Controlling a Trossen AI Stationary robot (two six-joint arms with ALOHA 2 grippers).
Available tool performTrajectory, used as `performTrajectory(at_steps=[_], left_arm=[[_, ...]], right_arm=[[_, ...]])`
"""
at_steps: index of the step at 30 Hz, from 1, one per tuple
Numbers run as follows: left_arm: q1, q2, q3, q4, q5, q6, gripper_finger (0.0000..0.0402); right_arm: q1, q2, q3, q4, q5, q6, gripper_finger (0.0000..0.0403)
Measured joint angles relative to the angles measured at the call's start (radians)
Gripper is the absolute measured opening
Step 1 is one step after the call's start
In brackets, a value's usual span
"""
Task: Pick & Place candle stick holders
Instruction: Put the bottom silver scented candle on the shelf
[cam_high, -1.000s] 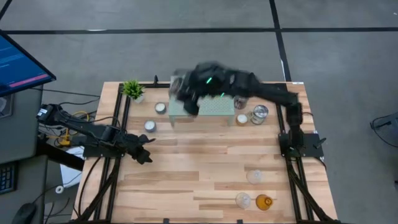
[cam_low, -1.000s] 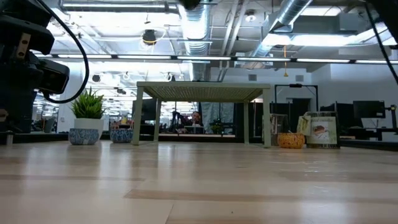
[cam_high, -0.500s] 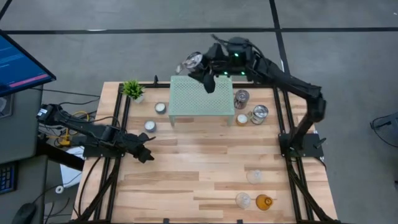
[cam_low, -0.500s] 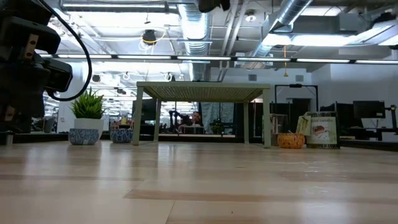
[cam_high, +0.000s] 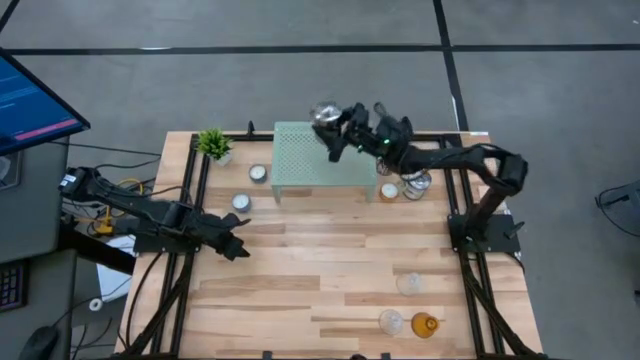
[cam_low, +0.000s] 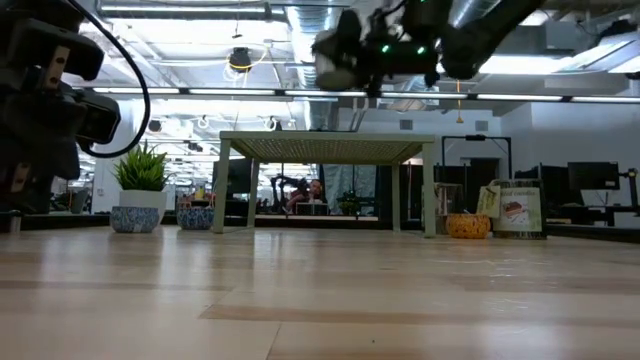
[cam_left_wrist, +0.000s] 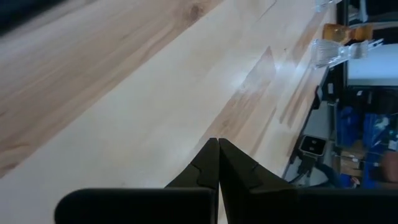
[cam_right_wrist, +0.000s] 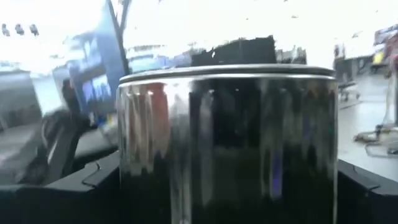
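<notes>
Right tool (cam_high: 330, 122) pinches a silvery jar (cam_high: 324, 114) in the air over the far edge of the mesh stand (cam_high: 324, 158); in the right wrist view the jar (cam_right_wrist: 227, 140) fills the frame, so I can't see its base or what's beneath. Left tool (cam_left_wrist: 217, 163) pressed together, empty, low over the counter (cam_high: 330, 260). I see other holders by the stand; the second silvery jar (cam_high: 417, 183) is partly hidden by the arm.

left gripper (cam_high: 240, 250) jaws shut, right gripper (cam_high: 335, 128) raised
</notes>
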Motion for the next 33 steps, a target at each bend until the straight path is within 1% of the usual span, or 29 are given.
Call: performTrajectory(at_steps=[4,7,10,17,22,27,33], left_arm=[[0.000,0.000,0.000,0.019,0.001,-0.028,0.0002],[0.000,0.000,0.000,0.023,0.001,-0.044,0.0002],[0.000,0.000,0.000,0.028,0.001,-0.046,0.0002],[0.000,0.000,0.000,0.032,-0.029,-0.047,0.0002],[0.000,0.000,0.000,0.038,-0.037,-0.047,0.0002],[0.000,0.000,0.000,0.043,-0.037,-0.047,0.0002],[0.000,0.000,0.000,0.050,-0.041,-0.047,0.0002]], right_arm=[[-0.001,0.091,0.038,0.000,0.000,0.005,0.0339],[-0.012,0.116,0.062,-0.012,0.011,0.005,0.0339],[-0.020,0.110,0.066,-0.065,0.030,0.005,0.0339],[-0.023,0.111,0.065,-0.185,0.026,0.005,0.0339],[-0.023,0.111,0.038,-0.198,0.026,-0.002,0.0339],[-0.030,0.111,0.028,-0.265,0.026,-0.013,0.0339],[-0.031,0.111,0.028,-0.269,0.026,-0.039,0.0341]])
